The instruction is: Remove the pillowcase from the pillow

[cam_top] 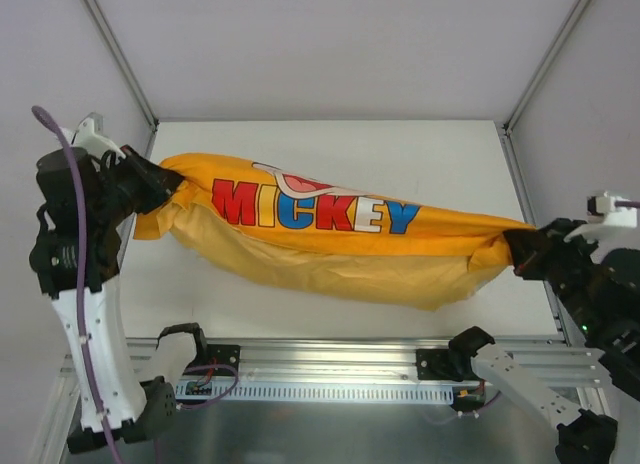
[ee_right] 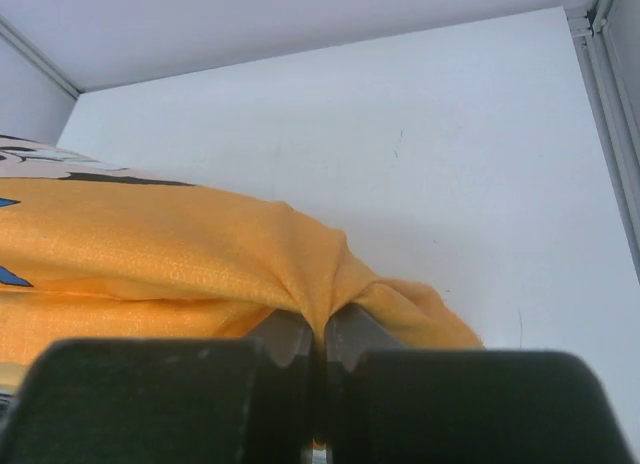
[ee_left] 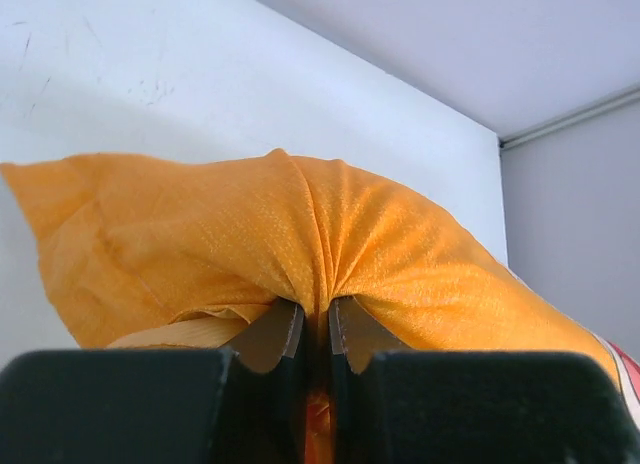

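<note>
Right now the pillowcase (cam_top: 330,244) hangs stretched between my two hands, running from the far left of the table (cam_top: 400,149) down toward the near right edge. My left gripper (cam_top: 160,189) is clamped on its left end. In the left wrist view my two fingers (ee_left: 270,334) stand nearly together, with a gathered fold of orange cloth pinched in the narrow slot between them, and the fabric fans out above and to both sides of the pinch. My right gripper (cam_top: 518,252) is likewise closed on the opposite end. In the right wrist view the cloth bunches to a point exactly where my fingertips meet, and a small orange flap spills past them to the right.

The side with the coloured "MICKEY" letters (cam_top: 315,209) faces up and away from me, and a paler orange panel sags below it toward the near edge. From above I cannot tell whether that sagging belly touches the table or hangs just over it.

Around it lie only the white table, the grey walls with their metal frame posts, and the aluminium rail (cam_top: 330,359) carrying my arm bases, just in front of the sag. A purple cable (cam_top: 75,244) runs down my left arm.

The case looks limp along its whole length, with no pillow inside.
</note>
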Tool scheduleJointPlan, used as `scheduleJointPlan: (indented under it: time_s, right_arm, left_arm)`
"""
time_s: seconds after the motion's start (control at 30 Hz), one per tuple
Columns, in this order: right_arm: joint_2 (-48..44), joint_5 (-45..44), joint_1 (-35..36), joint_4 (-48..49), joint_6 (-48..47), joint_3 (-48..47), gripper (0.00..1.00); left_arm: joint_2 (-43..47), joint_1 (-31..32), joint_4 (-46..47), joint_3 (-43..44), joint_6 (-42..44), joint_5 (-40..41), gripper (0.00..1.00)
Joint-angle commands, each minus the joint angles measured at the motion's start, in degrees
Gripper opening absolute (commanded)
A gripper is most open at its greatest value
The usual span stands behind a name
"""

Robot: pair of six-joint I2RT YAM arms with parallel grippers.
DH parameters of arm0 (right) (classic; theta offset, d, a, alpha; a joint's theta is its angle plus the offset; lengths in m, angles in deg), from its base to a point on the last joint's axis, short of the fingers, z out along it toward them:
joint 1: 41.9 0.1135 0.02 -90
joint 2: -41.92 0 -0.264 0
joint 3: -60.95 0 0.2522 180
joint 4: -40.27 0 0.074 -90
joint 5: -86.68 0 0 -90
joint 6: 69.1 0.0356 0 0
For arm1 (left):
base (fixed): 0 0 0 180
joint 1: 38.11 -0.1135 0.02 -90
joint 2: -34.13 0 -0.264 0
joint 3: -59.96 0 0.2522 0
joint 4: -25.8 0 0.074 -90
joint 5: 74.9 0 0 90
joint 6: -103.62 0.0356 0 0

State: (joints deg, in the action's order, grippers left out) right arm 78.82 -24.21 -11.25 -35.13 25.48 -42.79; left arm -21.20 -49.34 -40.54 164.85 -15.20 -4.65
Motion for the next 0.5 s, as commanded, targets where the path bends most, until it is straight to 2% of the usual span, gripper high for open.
scheduleJointPlan:
  time_s: [0.0, 0.07, 0.17, 0.27, 0.33, 0.43, 0.47]
  right_arm:
    - [-4.47, -4.25, -0.16, -2.51, -1.68, -5.47, 0.01]
    - [-5.53, -3.55, -0.16, -3.91, -0.46, -5.83, 0.01]
    - [-5.09, -4.95, -0.16, -4.80, 0.87, -4.26, 0.01]
    - [-2.56, -9.68, -0.16, -3.31, 1.57, 0.23, 0.01]
    - [0.08, -12.06, -0.16, 0.54, 0.17, 2.69, 0.01]
    - [10.17, -15.23, -0.94, 6.44, -3.60, 4.10, 0.01]
    - [17.25, -13.24, -2.51, 7.84, -4.05, 3.23, 0.01]
  left_arm:
    - [5.83, -0.82, -1.55, 3.96, 3.23, 2.08, 0.00]
    - [7.60, 0.05, -4.10, 3.53, 3.50, 3.39, 0.00]
    - [10.06, 0.94, -4.11, -1.56, 2.37, 4.28, 0.00]
    - [7.35, 0.85, -4.02, -4.21, 1.49, 4.80, 0.00]
    - [1.74, 0.85, -3.50, -4.03, 1.31, 5.77, 0.00]
    - [-9.94, 0.94, -2.45, -1.84, 1.13, 7.18, 0.00]
    - [-16.58, 0.85, -2.36, 0.69, 0.70, 7.96, 0.00]
